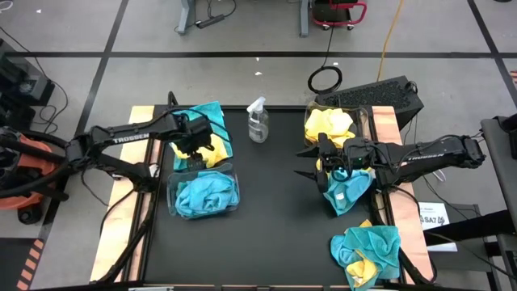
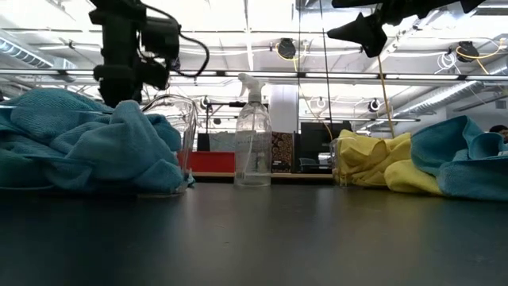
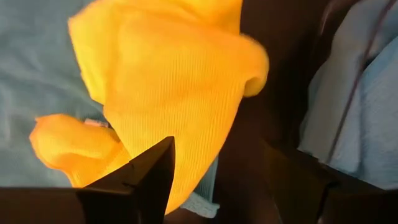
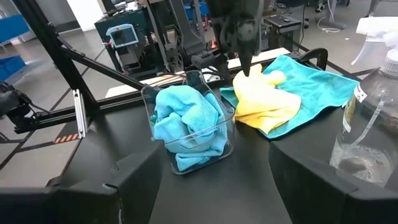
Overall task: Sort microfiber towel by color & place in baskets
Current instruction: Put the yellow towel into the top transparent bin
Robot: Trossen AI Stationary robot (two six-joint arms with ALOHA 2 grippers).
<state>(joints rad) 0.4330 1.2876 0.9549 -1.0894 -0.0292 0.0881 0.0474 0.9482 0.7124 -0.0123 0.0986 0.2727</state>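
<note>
The black table point(image 1: 266, 210) fills the middle of the high view, with pale wooden strips along its left and right edges. Its centre and near-left part lie bare, giving open room between the two arms.

The left arm reaches in from the left edge. Its left claw point(image 1: 194, 144) hangs over a yellow towel point(image 1: 212, 150) that lies on a teal towel point(image 1: 212, 121) spread at the far-left part of the table. In the left wrist view the fingers point(image 3: 146, 174) stand apart, one on each side of the yellow cloth, not pinching it: the claw is released.

The right arm comes in from the right edge. Its right claw point(image 1: 311, 162) hovers above the table with its fingers spread wide and nothing between them.

Just near of the left claw stands a clear basket point(image 1: 202, 194) stuffed with teal towels point(image 4: 186, 121). At the far right, close to the table's far edge, a second basket point(image 1: 317, 109) holds yellow towels point(image 1: 329, 125).

Under the right arm a teal towel with a white label point(image 1: 349, 194) lies bunched near the right edge. At the near-right corner a heap of teal and yellow towels point(image 1: 367, 255) reaches the table's near edge.

A clear spray bottle point(image 1: 258, 121) stands upright at the far middle, between the left pile and the yellow basket, apart from both.
</note>
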